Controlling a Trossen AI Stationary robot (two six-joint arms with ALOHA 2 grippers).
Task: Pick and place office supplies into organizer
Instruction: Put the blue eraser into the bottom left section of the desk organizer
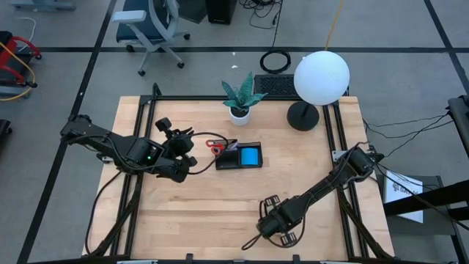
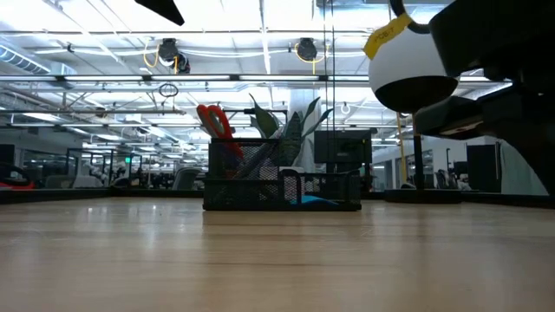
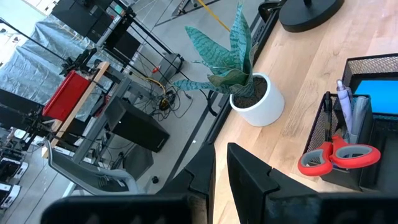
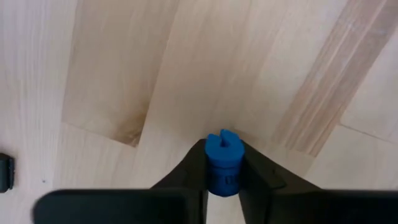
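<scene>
The right gripper (image 4: 222,163) pinches a blue block (image 4: 222,163) over the table's (image 1: 220,213) front, well apart from the organizer (image 1: 239,157), while the left gripper (image 3: 221,168), fingers slightly apart, waits beside it.

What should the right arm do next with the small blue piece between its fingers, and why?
Probably lift it and carry it toward the organizer. The right gripper is closed on the small blue block low over bare wood near the table's front edge, far from the organizer, where the scissors and blue note pad already sit. The left gripper waits beside the organizer.
</scene>
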